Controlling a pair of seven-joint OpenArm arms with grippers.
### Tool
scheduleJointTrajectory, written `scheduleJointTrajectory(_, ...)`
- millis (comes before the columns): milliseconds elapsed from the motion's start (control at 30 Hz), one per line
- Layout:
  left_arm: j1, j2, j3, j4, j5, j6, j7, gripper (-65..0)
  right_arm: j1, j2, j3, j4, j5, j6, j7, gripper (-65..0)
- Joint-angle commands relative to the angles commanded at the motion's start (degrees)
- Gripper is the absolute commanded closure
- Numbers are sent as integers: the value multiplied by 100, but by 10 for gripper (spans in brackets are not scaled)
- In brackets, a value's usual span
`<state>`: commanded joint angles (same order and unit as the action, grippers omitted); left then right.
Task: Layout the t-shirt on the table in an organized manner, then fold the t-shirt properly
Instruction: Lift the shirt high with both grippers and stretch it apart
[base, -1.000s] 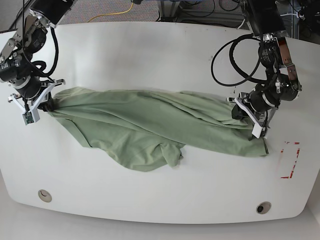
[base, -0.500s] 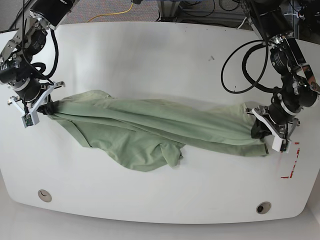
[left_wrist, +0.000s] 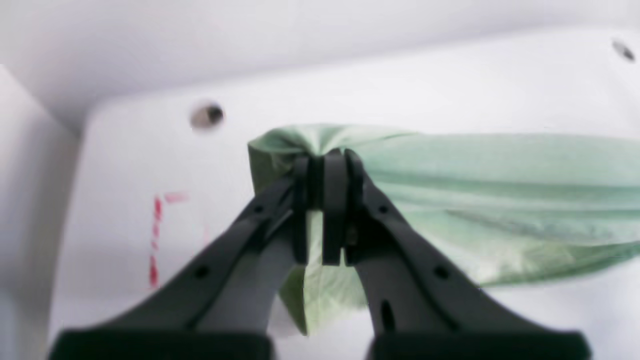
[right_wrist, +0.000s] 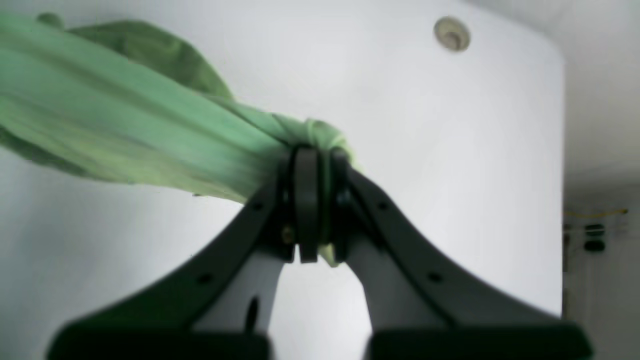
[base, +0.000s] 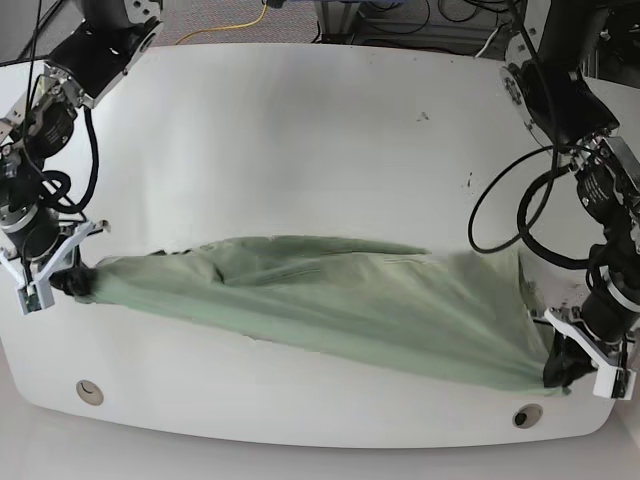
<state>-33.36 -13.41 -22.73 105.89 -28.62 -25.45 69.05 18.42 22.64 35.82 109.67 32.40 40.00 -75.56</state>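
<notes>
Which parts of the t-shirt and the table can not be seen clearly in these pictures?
- t-shirt: neck and sleeves lost in folds, base view.
- Pinched corners: hidden inside the left gripper and right gripper fingers, both wrist views.
- red marking: blurred in left wrist view; left gripper covers it in base view.
- table specks: too small.

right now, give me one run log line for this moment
phase: spreading | left hand: shut on t-shirt end | right hand: shut on other end | t-shirt: stretched between hands near front of table, not yet flat

The t-shirt is held stretched across the table, between the two grippers
</notes>
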Motion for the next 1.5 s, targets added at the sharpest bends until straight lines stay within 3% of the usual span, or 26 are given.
scheduleJointTrajectory(200,-1204,9,0,-352,35,0,273,0,985,334,-97,-677,0,0,0,0)
scheduleJointTrajectory(400,-2330,9,18,-870,88,0,404,0,2110,730,-712,-1327,0,0,9,0)
scheduleJointTrajectory(700,-3657,0,396,-1371,167,0,404,0,3727,826,-1371,-2022,0,0,18,0)
scheduleJointTrajectory(1000,-4164,0,475,-1688,202,0,404,0,4712,862,-1732,-2198,0,0,26,0)
scheduleJointTrajectory(1200,-4164,0,475,-2233,185,0,387,0,5582,870,-2374,-2576,0,0,79,0)
scheduleJointTrajectory(1500,-4164,0,475,-2541,176,0,413,0,5638,905,-2505,-2804,9,0,141,0)
